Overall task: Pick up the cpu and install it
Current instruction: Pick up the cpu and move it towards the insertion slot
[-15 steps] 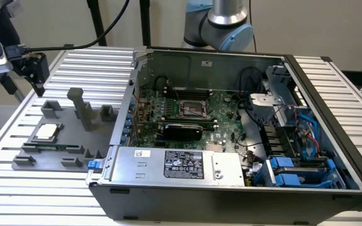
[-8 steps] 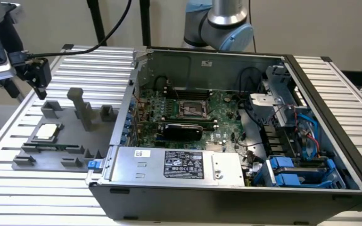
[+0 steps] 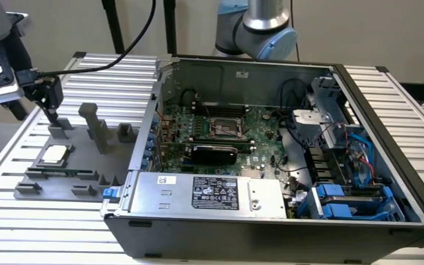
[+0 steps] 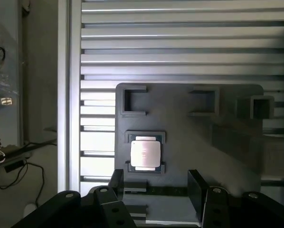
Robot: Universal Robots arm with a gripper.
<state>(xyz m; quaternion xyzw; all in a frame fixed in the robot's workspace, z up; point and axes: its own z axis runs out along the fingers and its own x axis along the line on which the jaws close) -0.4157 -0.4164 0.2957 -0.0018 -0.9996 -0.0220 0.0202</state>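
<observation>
One cpu (image 4: 145, 154) here, sitting flat in its little seat on the grey fixture plate (image 4: 189, 142). That plate lies on the slatted tabletop (image 4: 180, 47), near the edge at the exterior view's left. Above the plate hangs the tool (image 4: 155, 176), jaws spread wide with nothing between them, clear of the chip. An open PC case (image 3: 271, 221) fills the middle of the tabletop, with the motherboard socket (image 3: 223, 128) visible inside.

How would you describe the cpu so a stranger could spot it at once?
On the exterior view's left, beside the open computer case, lies a grey fixture plate. The cpu sits on it, the only silvery square among grey blocks.
</observation>
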